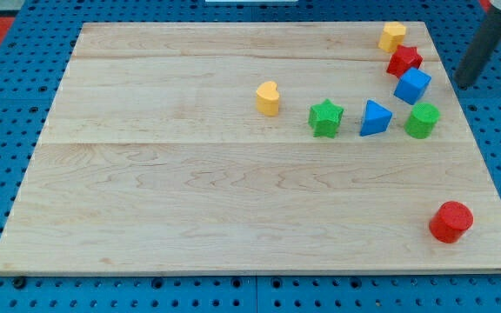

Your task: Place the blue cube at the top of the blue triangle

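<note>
Rod at the upper right, blue cube beside the blue triangle

My tip (465,86), a bare rod with no jaws, touches nothing, right of the blue cube (412,85); the blue triangle (374,118) sits just below-left. No writing is legible.

We see my tip (466,84) off the wooden board's (190,200) right edge, just right of the blue cube (413,85). The cube is hemmed in: red star block (404,60) touching above, yellow block (392,36) beyond that, green round block (422,120) just below. Blue triangle block (374,117) sits between green round block and green star block (326,117), open gap above it. Yellow heart block (268,97) and red cylinder (450,221) stand well apart. Board's left half gives free passage.
</note>
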{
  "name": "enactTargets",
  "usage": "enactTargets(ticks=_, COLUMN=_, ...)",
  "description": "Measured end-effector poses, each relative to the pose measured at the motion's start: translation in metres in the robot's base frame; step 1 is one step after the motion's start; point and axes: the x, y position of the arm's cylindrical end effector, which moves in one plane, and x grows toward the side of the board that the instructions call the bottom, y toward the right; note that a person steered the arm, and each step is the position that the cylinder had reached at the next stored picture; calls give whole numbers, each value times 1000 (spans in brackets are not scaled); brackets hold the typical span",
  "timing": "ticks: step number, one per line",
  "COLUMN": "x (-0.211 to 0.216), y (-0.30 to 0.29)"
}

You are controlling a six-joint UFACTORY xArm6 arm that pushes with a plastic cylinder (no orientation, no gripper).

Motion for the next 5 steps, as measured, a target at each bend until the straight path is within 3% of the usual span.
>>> enactTargets(ticks=1, x=14, y=-64)
enactTargets(ticks=5, x=79, y=-131)
